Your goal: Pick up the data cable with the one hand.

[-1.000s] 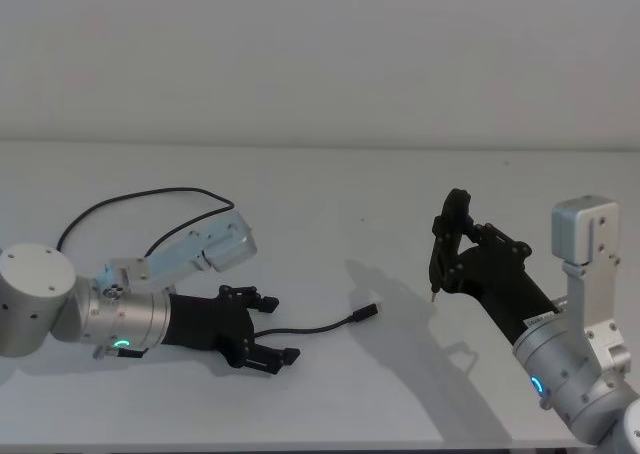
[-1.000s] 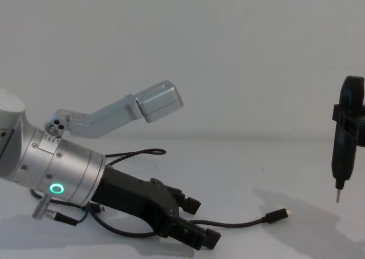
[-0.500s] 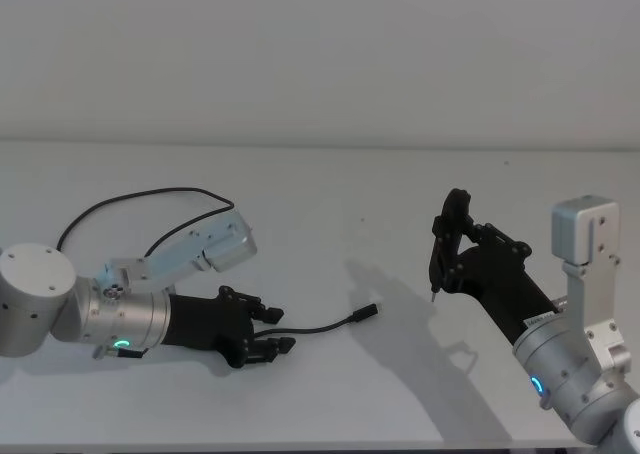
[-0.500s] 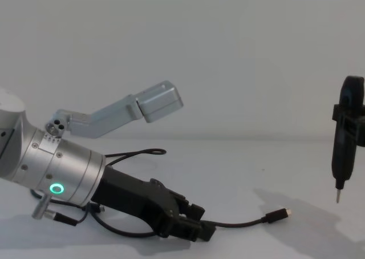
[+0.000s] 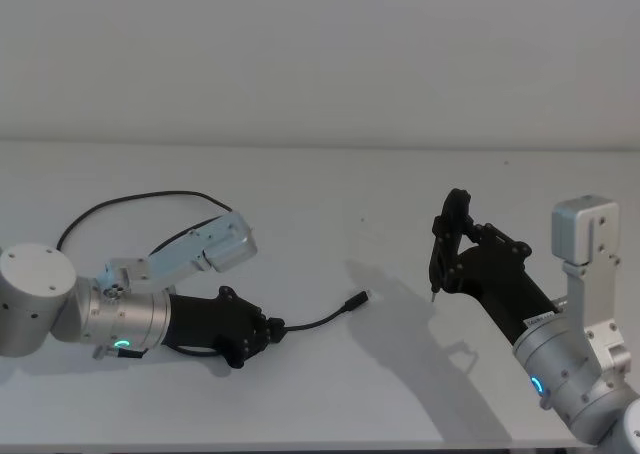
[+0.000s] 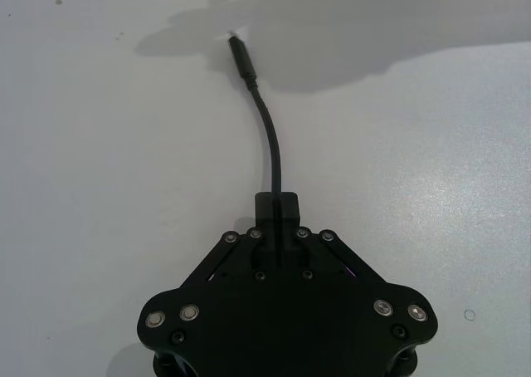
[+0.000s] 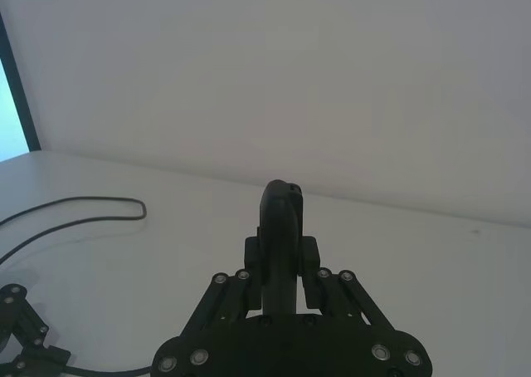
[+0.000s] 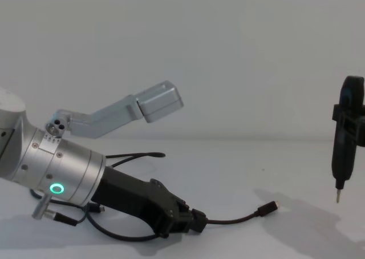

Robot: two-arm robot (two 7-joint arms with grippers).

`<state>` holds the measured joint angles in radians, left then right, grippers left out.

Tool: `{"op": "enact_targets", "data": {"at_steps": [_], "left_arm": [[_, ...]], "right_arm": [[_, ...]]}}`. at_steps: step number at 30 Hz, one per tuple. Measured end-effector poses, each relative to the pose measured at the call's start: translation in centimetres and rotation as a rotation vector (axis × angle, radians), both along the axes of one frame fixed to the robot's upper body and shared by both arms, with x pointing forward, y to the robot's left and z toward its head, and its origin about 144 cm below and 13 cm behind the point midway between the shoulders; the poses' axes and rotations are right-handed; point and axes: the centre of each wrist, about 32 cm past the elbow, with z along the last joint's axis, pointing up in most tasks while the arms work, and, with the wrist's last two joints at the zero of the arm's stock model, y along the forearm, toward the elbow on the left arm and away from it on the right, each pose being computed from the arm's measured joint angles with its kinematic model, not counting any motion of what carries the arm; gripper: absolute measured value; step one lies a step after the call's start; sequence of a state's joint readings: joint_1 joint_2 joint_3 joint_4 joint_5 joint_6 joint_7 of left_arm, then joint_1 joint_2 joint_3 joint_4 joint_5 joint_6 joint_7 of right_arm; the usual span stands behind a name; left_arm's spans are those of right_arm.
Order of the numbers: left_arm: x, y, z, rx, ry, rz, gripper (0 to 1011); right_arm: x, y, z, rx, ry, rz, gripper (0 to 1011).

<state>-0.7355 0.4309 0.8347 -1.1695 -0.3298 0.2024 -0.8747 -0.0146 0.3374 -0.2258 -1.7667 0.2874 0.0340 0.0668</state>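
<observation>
The data cable (image 5: 318, 321) is a thin black cord on the white table (image 5: 330, 194). Its small plug (image 5: 357, 300) points away from my left gripper (image 5: 270, 327). That gripper lies low over the table on a silver wrist with a green ring and is shut on the cable. In the left wrist view the cable (image 6: 270, 140) runs out from between the closed fingertips (image 6: 276, 204) to the plug (image 6: 239, 50). In the chest view the plug (image 8: 268, 208) sits slightly off the table. The rest of the cable loops behind the left arm (image 5: 130, 200). My right gripper (image 5: 458, 246) hangs at the right, shut on a slim black pointed tool (image 8: 344, 138).
The left arm's silver link (image 5: 200, 246) juts over the cable loop. The table's far edge (image 5: 320, 144) meets a plain wall. Bare tabletop lies between the two arms, crossed by the right arm's shadow (image 5: 400, 294).
My left gripper's fingers went from spread open to closed on the cable. The plug end shifted a little toward the left gripper and rose slightly. The right arm has not moved.
</observation>
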Motion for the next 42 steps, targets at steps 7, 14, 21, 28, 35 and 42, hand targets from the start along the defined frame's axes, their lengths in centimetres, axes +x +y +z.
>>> {"op": "enact_targets", "data": {"at_steps": [7, 14, 21, 28, 35, 42], "left_arm": [[0.0, 0.0, 0.0, 0.000, 0.000, 0.000, 43], [0.0, 0.0, 0.0, -0.001, -0.001, -0.001, 44], [-0.2, 0.1, 0.2, -0.019, -0.027, -0.013, 44], [-0.6, 0.5, 1.1, -0.059, -0.071, -0.040, 43], [-1.0, 0.9, 1.7, -0.083, -0.097, -0.058, 44], [-1.2, 1.2, 2.2, -0.099, -0.116, -0.070, 43]], "right_arm": [[0.0, 0.0, 0.0, 0.000, 0.000, 0.000, 274], [0.0, 0.0, 0.1, 0.001, -0.003, 0.000, 275], [0.0, 0.1, 0.6, 0.009, -0.024, 0.008, 274], [-0.1, 0.1, 1.8, 0.035, -0.064, 0.031, 274], [-0.1, 0.3, 2.8, 0.071, -0.087, 0.054, 275], [0.0, 0.6, 3.3, 0.109, -0.097, 0.077, 275]]}}
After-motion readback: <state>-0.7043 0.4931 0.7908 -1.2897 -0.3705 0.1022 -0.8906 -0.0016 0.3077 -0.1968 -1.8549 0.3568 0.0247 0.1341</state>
